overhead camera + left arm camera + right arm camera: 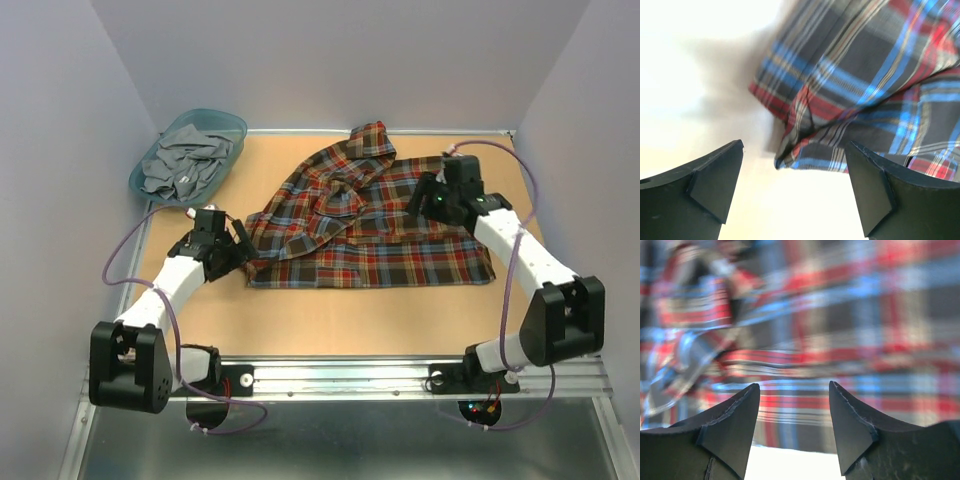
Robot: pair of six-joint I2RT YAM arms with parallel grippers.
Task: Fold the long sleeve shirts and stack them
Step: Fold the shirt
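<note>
Since the plaid shirt [400,245] lies spread over the middle of the table [330,320], near hem straight but upper left part rumpled and heaped, folding looks barely begun. Teal basket [140,185] sits in the far left corner, apart from the shirt, with grey clothes [185,165] inside; probably the supply pile. Left gripper [238,252] is low at the shirt's near left corner, likely placed to work that edge. Right gripper [428,200] is over the shirt's upper right part, likely going for a side or sleeve.

Top view gives layout only; jaw state is hard to read there. Left wrist view fills that in: fingers spread wide, nothing between them, a doubled plaid corner just ahead on bare table. Right wrist view: fingers parted moderately, gripping nothing, blurred plaid close beyond, thin strip of table below. Neither wrist view shows the basket.
</note>
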